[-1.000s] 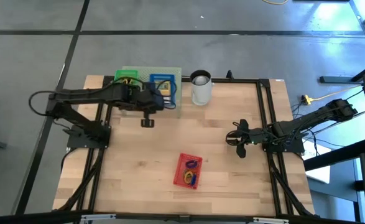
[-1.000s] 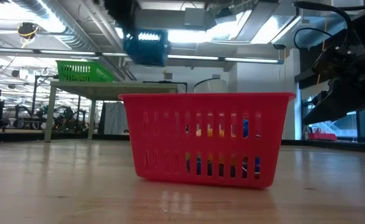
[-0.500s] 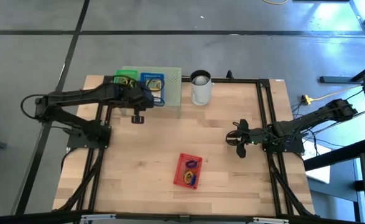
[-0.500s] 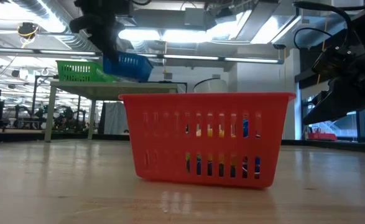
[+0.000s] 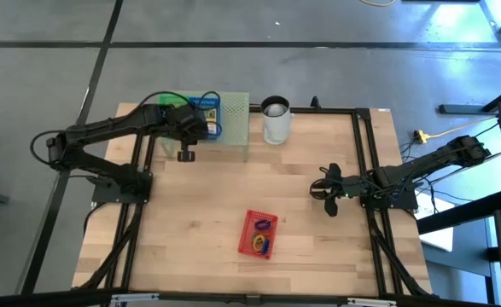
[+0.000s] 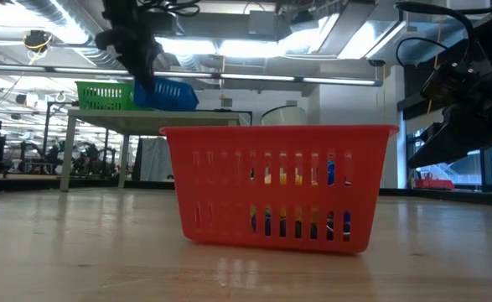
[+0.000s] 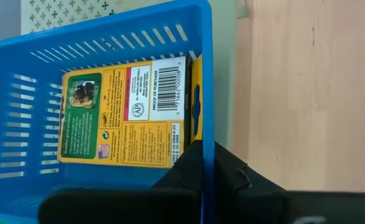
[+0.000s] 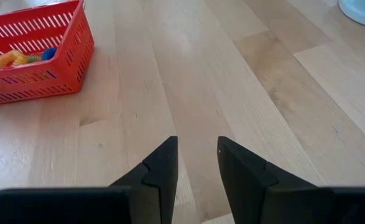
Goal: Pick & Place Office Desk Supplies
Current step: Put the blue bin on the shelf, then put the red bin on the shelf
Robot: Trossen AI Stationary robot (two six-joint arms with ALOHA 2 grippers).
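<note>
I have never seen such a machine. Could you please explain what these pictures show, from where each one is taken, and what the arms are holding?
This is a robot with two dark arms at a wooden table. One picture looks straight down from above, one looks level across the table top, and one comes from a camera on each arm's wrist.

The left gripper is shut on the wall of a blue basket, with a yellow card pack inside, holding it over a pale green mesh stand at the far edge. Beside it stands a white cup.

The right gripper waits at the right side, open, holding nothing. Nearer the front stands a red basket with small coloured items.
</note>
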